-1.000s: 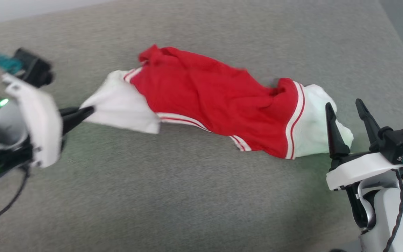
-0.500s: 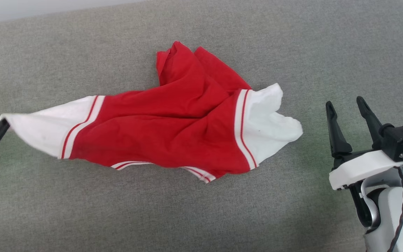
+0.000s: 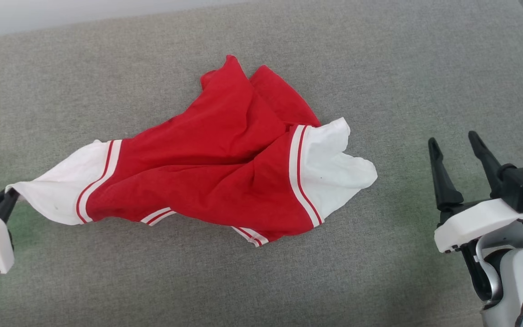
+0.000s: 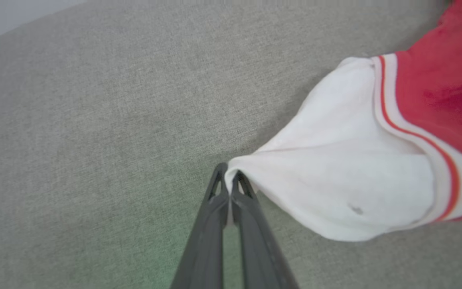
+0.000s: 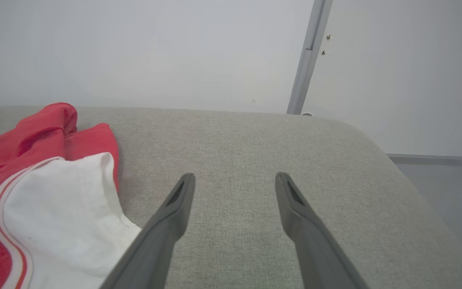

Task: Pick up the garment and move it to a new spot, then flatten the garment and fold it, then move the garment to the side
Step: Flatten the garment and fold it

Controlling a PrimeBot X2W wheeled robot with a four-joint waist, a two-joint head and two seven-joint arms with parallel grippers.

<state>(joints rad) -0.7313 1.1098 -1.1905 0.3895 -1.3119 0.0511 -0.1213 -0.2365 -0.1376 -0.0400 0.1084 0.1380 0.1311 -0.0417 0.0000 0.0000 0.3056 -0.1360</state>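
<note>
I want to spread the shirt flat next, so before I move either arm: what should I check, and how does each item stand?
1. Left gripper shut on the garment, at the tip of one white sleeve: ok.
2. Right gripper open, holding nothing, apart from the cloth: ok.
3. Other white sleeve lying free, seemingly within the right gripper's reach: ok.
4. Garment flat: not ok; the red body is bunched and folded over itself.
5. Whole garment on the grey surface, nothing over an edge: ok.
6. Front or back facing up: cannot tell.
</note>
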